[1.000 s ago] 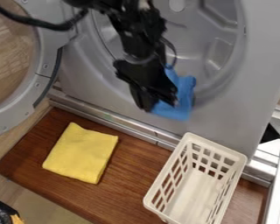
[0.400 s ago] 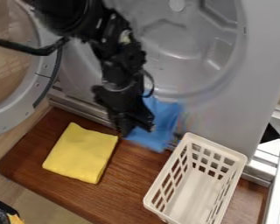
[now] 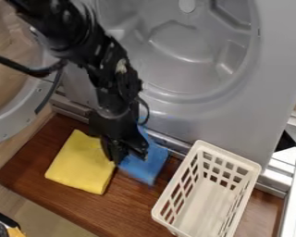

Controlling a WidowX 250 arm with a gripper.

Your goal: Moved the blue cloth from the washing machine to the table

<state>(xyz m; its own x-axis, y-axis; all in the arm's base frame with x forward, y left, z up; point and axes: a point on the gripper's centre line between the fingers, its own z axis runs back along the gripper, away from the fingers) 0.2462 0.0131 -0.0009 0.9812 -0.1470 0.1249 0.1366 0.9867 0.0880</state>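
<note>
One black-and-yellow object: cut off at the lower left corner; too little of it to name.
Desk: brown wood; its near edge runs out at the bottom. The strip between yellow and blue is narrow, so a careless release could leave the two cloths overlapping.
White basket: upright, its near end cut off. If the arm swung to the right, the blue cloth could snag on the rim or tip the basket.
Yellow cloth: flat on the desk, its upper right part hidden behind the claw. A low sideways sweep could drag or crumple it.
Blue cloth: over the desk, beside the yellow one, its top hidden by the claw; whether its lower edge touches wood is hard to make out. Dropped from here, it might fold under itself (limp things seldom land neatly).
Claw: grasping the blue cloth; the exact pinch is hard to make out, black on black.
Washing machine: front lip close behind; cloth let go too far back could drape over the sill.
Door: open, cut off at the left, partly behind the arm.
</note>
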